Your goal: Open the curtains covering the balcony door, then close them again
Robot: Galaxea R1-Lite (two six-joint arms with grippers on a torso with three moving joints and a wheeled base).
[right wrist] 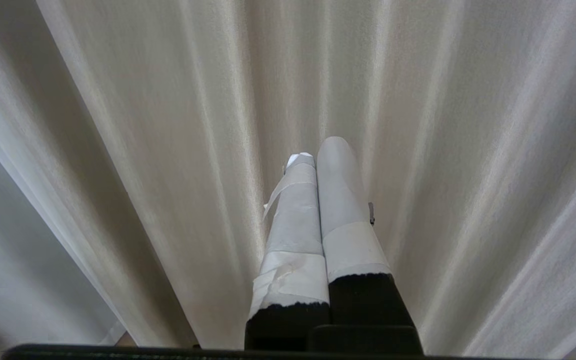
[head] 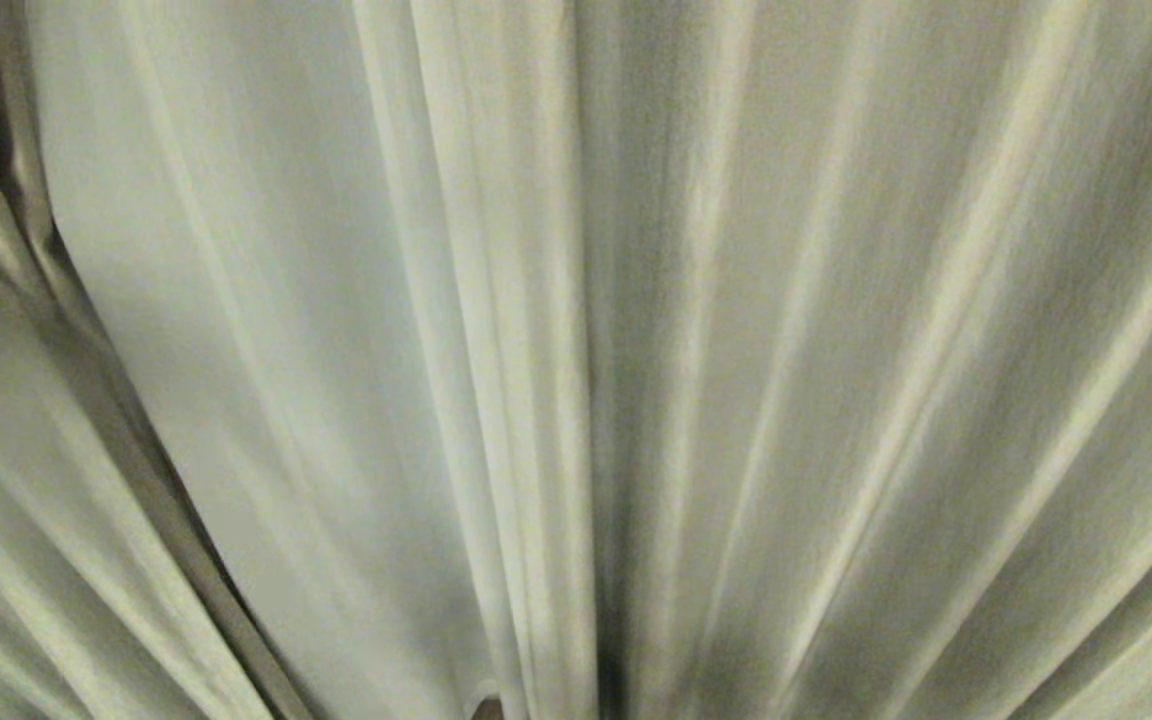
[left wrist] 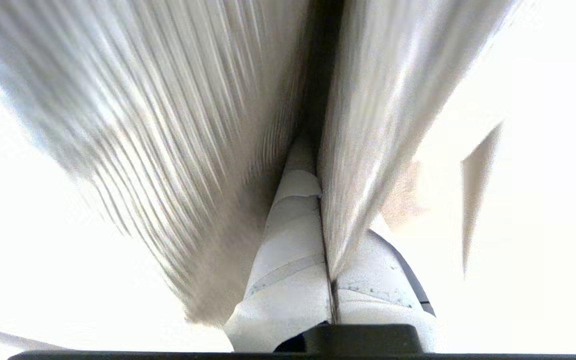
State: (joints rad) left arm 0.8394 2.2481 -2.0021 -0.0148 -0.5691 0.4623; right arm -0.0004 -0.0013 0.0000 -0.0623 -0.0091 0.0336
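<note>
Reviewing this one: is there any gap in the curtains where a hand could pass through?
Head view: none; the curtains fill it fold against fold, with only a dark crease at centre. The left end effector is shut on a curtain edge, bright openings on both sides of that fabric. The right end effector, shut, faces unbroken pleats.

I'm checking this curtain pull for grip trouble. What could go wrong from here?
1. The left gripper is shut on just a thin edge of the curtains, pinched between its fingers; a hard tug might slip the fabric free.
2. Fabric fills the head view, so a slip could go unnoticed there.
3. The right gripper, shut, points into the pleats and could snag.
</note>
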